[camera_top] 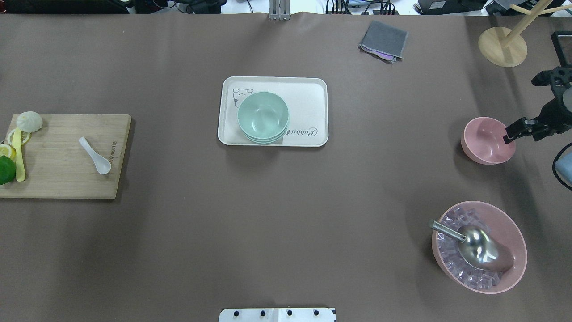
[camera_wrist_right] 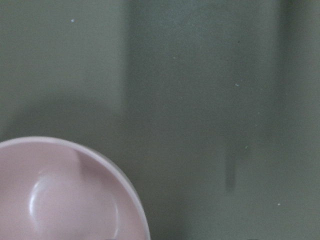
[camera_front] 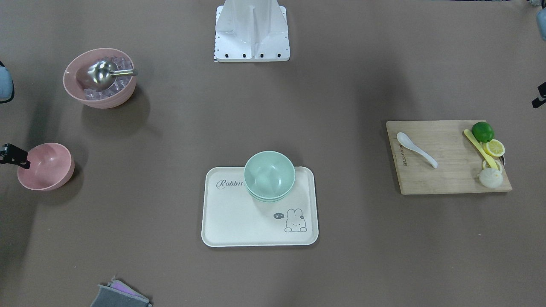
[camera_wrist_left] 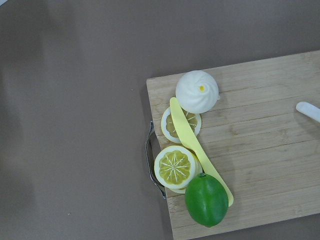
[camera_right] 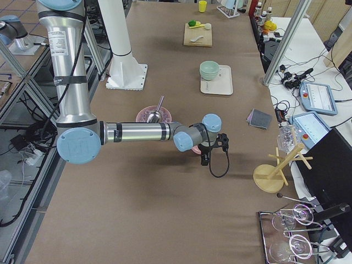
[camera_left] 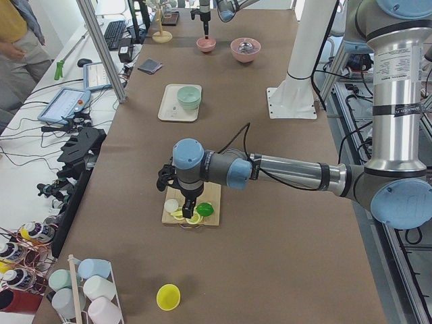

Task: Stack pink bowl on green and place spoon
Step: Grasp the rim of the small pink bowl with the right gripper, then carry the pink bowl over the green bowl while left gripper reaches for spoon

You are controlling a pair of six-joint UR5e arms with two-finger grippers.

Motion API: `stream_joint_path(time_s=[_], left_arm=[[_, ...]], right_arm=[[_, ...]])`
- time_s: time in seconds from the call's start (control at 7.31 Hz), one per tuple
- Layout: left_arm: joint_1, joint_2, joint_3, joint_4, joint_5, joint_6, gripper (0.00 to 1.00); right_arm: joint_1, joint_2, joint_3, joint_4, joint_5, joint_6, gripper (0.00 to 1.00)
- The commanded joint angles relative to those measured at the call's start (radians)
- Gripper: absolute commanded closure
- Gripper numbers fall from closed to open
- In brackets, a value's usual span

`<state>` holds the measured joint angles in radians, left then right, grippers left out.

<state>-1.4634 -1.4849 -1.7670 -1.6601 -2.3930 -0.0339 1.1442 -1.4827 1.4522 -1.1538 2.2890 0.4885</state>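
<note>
The small pink bowl [camera_front: 46, 166] stands empty on the table at the robot's right; it also shows in the overhead view [camera_top: 487, 141]. My right gripper [camera_top: 511, 133] hangs at that bowl's outer rim; I cannot tell whether it is open or shut. Stacked green bowls [camera_top: 262, 117] sit on a white rabbit tray [camera_top: 313, 96] at the table's middle. A white spoon [camera_top: 95, 155] lies on a wooden cutting board [camera_top: 58, 179] at the robot's left. My left gripper [camera_left: 187, 206] hovers over the board's fruit end, showing in the left side view and, just its tip, at the front view's right edge.
A large pink bowl [camera_top: 514, 228] holds ice cubes and a metal scoop [camera_top: 476, 248]. A lime [camera_wrist_left: 206, 199], lemon slices, a yellow knife and a white bun [camera_wrist_left: 198, 91] lie on the board. A grey cloth [camera_top: 383, 41] and a wooden stand [camera_top: 502, 44] are at the far side.
</note>
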Motion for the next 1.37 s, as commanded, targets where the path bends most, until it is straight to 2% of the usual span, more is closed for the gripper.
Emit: stream_joint_path(time_s=[0.0,0.14,0.41,0.68,0.82,0.96,1.23], left_arm=[[0.000,0.000,-0.006,-0.001,-0.002,-0.001,0.02],[0.000,0.000,-0.006,-0.003,-0.002,0.000,0.02],[0.000,0.000,-0.009,-0.003,-0.003,-0.001,0.02],[0.000,-0.002,-0.009,-0.003,-0.005,-0.014,0.02],[0.000,-0.011,-0.012,-0.006,-0.005,-0.094,0.02],[0.018,-0.023,-0.015,-0.009,-0.009,-0.253,0.02],[0.157,-0.063,-0.029,-0.061,-0.022,-0.546,0.02]], right_arm=[[-0.012,0.010,-0.021,0.013,0.004,0.048,0.72],[-0.012,0.012,-0.013,0.013,0.007,0.070,1.00],[-0.012,0.021,-0.007,0.013,0.018,0.084,1.00],[-0.012,0.068,0.010,0.013,0.038,0.215,1.00],[-0.014,0.099,0.034,0.011,0.094,0.290,1.00],[-0.012,0.166,0.036,0.013,0.146,0.409,1.00],[-0.084,0.321,0.085,-0.003,0.139,0.743,1.00]])
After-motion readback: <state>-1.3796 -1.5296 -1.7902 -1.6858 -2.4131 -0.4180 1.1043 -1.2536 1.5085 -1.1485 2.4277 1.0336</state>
